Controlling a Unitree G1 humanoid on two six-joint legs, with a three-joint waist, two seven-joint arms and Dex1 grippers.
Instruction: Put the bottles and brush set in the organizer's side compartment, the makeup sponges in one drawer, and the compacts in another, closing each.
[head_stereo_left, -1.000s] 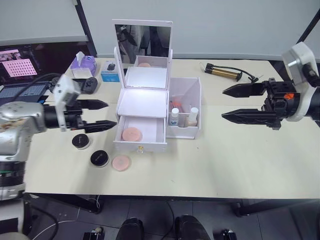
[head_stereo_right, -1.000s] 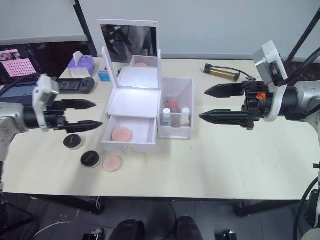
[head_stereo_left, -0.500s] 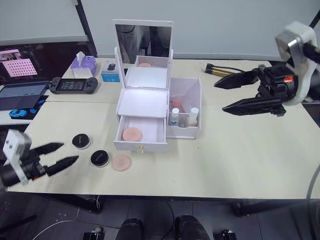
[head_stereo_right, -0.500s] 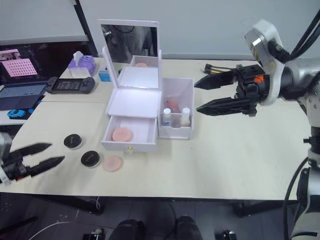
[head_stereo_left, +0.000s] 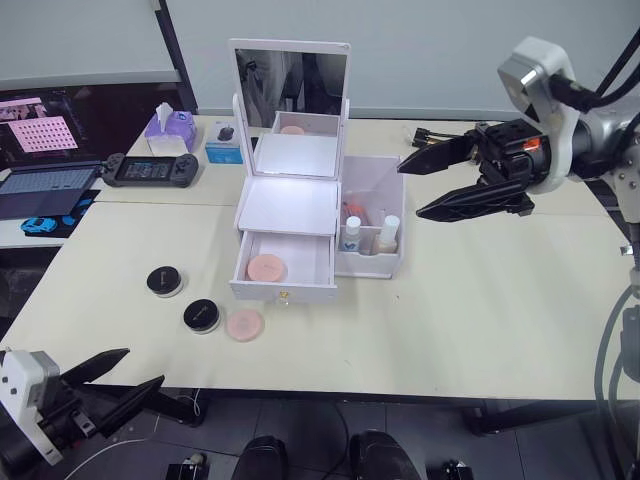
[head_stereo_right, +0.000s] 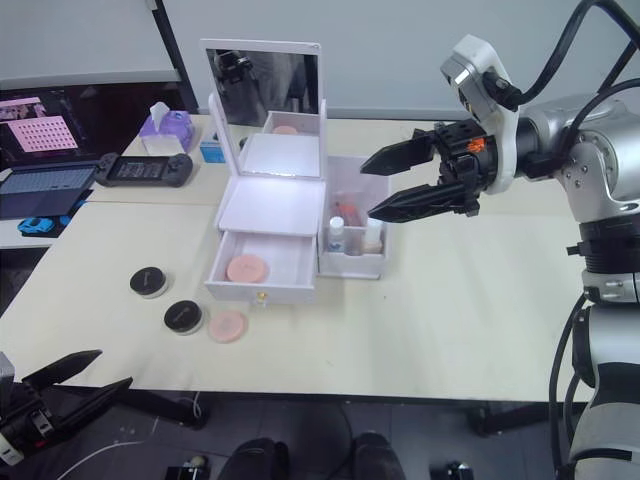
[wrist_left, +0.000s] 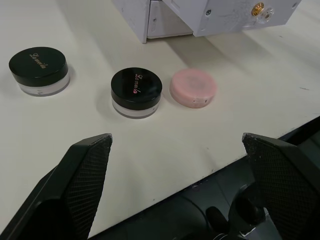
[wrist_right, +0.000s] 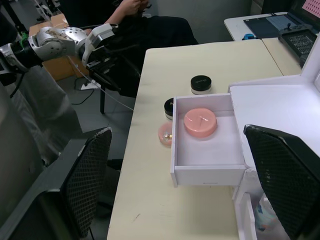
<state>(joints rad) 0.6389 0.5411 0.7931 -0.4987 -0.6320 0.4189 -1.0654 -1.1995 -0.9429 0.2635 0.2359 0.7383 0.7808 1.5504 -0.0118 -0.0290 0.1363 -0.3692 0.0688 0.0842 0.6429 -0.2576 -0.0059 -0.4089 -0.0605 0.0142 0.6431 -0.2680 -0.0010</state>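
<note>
hovering right pincer (head_stereo_right: 378, 185) agape, organizer (head_stereo_right: 270, 225) below

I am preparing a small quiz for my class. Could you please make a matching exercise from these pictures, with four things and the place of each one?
Things:
1. pink sponge
2. bottles
3. black compacts
4. left gripper

Places:
A. on the table, left of the organizer
B. above the table's front edge
C. in the open drawer
D. in the side compartment

Pairs: 1-C, 2-D, 3-A, 4-B
</note>
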